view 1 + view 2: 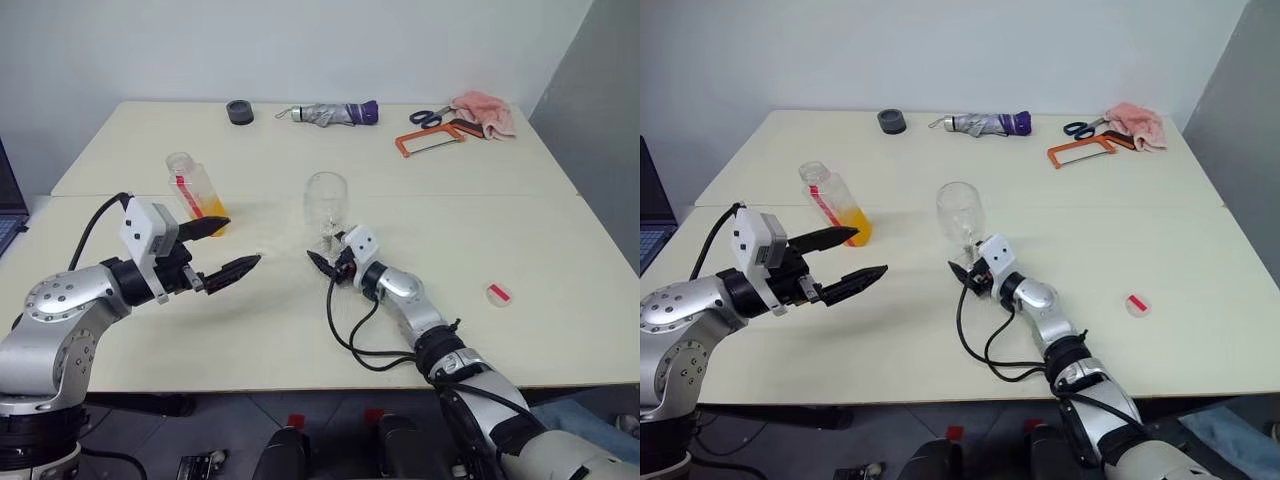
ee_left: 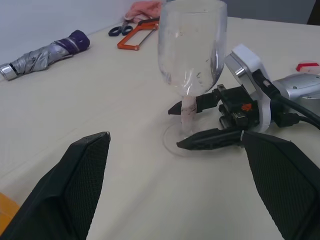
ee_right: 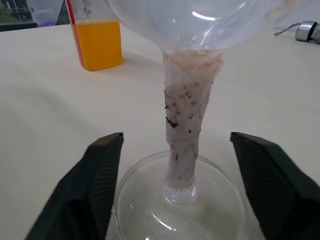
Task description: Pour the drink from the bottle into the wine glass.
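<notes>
Both pincers are released; the right pincer (image 3: 170, 187) straddles the clear stemmed wine glass (image 1: 326, 205); the left pincer (image 1: 222, 248) gapes at nine o'clock of it; the glass could be tipped if its stem is nudged; the uncapped clear plastic bottle (image 1: 195, 190) of orange drink (image 3: 97, 44) could be spilled in a careless grab.

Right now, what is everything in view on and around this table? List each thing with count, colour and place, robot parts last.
wine glass: 1, clear and empty, upright at table centre
bottle: 1, clear with red label strip, uncapped, table's left side
drink: orange-yellow, low in the bottle
cap: 1, pink-red, lying on the table's right side
tape roll: 1, dark grey, far edge
umbrella: 1, folded, grey and purple, far edge
scissors: 1, blue handles, far right
hacksaw: 1, orange frame, far right
cloth: 1, pink, far right corner
laptop: 1, dark, partly visible off the left edge
left gripper: black fingers open, near the bottle
right gripper: black fingers open either side of the glass stem
</notes>
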Controlling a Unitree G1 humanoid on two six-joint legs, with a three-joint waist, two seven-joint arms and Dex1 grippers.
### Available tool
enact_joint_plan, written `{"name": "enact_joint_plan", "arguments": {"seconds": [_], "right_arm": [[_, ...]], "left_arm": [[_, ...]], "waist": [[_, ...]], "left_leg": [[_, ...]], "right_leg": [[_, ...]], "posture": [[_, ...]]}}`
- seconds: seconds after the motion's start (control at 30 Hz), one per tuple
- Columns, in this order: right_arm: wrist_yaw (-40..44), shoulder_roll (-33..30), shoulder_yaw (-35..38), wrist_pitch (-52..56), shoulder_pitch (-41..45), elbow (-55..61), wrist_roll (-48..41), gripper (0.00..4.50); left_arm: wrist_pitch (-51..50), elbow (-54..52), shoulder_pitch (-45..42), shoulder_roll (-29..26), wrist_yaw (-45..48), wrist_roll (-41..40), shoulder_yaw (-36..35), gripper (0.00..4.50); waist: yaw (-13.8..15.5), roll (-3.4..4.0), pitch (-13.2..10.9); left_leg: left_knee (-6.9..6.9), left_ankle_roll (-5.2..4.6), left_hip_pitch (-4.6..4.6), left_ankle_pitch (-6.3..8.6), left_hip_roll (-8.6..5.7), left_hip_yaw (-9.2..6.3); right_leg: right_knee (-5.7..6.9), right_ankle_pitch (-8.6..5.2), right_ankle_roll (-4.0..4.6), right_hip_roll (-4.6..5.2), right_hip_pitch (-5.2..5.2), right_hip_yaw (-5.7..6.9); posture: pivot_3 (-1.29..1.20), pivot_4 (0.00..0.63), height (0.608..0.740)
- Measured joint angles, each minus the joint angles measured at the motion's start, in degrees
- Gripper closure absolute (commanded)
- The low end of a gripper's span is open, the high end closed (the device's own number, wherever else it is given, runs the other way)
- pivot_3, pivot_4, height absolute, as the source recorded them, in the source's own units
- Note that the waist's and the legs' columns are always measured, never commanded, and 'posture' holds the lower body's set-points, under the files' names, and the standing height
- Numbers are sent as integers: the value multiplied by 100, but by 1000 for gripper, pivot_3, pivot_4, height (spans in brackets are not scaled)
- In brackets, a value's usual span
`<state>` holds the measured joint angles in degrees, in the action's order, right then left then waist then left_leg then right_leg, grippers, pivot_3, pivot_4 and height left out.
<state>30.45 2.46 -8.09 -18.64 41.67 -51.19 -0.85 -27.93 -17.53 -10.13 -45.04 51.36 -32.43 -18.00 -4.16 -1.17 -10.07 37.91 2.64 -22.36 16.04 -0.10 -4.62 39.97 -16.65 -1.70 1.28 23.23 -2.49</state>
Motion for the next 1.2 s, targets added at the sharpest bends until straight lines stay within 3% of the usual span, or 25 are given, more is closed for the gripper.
{"name": "enact_joint_plan", "arguments": {"seconds": [0.57, 1.2], "right_arm": [[116, -280, -5, 494, -744, 1182, -2, 46], [-108, -1506, 158, 1445, -3314, 5310, -168, 46]], "left_arm": [[264, 146, -176, 282, -215, -46, 0, 0], [1230, 182, 256, 943, -460, 389, 253, 0]], "waist": [[4, 0, 0], [125, -2, 1]], "left_leg": [[1, 0, -1, 0, 1, 0], [3, -1, -2, 1, 3, 0]], "right_leg": [[0, 0, 0, 2, 0, 0], [-2, -1, -1, 0, -3, 0]], "posture": [[0, 150, 740], [0, 150, 740]]}}
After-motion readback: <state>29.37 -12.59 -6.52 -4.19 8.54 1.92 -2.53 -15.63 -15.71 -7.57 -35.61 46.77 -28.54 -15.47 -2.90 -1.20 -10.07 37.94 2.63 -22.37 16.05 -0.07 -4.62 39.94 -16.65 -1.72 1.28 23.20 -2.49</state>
